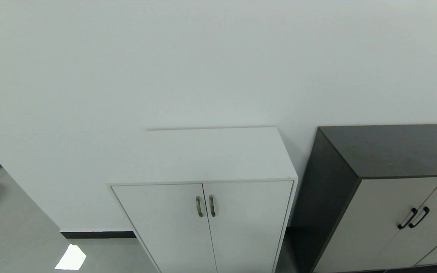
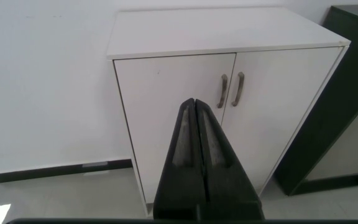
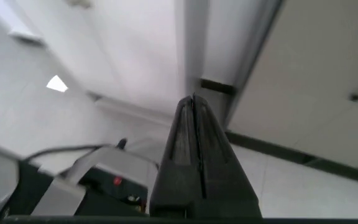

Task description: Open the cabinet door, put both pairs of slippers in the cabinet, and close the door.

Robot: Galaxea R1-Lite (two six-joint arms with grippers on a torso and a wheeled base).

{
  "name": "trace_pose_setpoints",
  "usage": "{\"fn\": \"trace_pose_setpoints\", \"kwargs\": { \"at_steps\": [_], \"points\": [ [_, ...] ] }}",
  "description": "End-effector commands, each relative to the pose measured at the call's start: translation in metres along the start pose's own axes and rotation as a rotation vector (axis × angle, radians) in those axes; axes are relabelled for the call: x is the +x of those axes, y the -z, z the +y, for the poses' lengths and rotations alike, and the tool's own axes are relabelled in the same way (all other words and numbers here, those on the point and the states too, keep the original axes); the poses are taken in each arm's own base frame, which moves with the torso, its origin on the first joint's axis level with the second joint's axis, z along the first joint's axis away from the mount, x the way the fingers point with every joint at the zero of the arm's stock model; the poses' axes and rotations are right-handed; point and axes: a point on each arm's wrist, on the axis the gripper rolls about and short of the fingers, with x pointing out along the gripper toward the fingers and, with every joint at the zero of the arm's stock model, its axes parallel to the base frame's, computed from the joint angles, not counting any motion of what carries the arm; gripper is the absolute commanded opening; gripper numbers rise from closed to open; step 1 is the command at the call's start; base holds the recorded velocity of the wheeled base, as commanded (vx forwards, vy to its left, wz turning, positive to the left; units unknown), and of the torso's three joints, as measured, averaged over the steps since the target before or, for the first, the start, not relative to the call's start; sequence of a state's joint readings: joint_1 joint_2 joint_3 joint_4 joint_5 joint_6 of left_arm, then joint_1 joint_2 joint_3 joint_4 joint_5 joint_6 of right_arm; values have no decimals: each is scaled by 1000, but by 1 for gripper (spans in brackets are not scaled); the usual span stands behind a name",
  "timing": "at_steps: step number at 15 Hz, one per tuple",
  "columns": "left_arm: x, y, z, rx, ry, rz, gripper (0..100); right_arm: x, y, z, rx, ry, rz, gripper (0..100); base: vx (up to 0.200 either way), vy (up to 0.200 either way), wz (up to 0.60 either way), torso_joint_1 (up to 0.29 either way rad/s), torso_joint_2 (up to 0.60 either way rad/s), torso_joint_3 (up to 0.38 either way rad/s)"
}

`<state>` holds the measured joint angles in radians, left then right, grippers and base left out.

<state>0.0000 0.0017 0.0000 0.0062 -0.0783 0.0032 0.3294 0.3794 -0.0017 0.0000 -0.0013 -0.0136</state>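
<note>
A white cabinet (image 1: 203, 159) stands against the pale wall (image 1: 203, 57), and it is the fixed point for everything else. Both of its doors are shut: the left door (image 1: 165, 223) and the right door (image 1: 249, 223) meet at a thin centre seam. Two curved metal handles (image 1: 199, 206) sit side by side, one on each side of that seam, near the top of the doors. The cabinet's flat top is white.

Just to the right of the white cabinet, with a narrow gap between them, stands a dark cabinet (image 1: 393, 151) with a black top and side, pale doors and black handles. To the left of the white cabinet a dark baseboard (image 1: 97, 234) runs along the foot of the wall above the grey floor (image 1: 10, 227), where a bright patch of light (image 1: 71, 258) lies.

The left gripper (image 2: 195, 102) hangs in front of the white cabinet, apart from its doors, its two fingers pressed flat together with nothing between them. The right gripper (image 3: 194, 98) is likewise closed tight and empty, pointing down toward the floor; where it sits relative to the white cabinet I cannot tell.
</note>
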Motion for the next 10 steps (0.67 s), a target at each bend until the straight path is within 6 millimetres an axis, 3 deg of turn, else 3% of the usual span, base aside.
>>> {"fn": "trace_pose_setpoints", "kwargs": {
  "at_steps": [1,5,10],
  "points": [
    [0,0,0,0,0,0,0,-6,2,0,35,98,-83,0,0,0,0,0,0,0],
    [0,0,0,0,0,0,0,-17,7,3,67,251,-233,0,0,0,0,0,0,0],
    [0,0,0,0,0,0,0,-21,10,5,70,279,-296,0,0,0,0,0,0,0]
  ]
}}
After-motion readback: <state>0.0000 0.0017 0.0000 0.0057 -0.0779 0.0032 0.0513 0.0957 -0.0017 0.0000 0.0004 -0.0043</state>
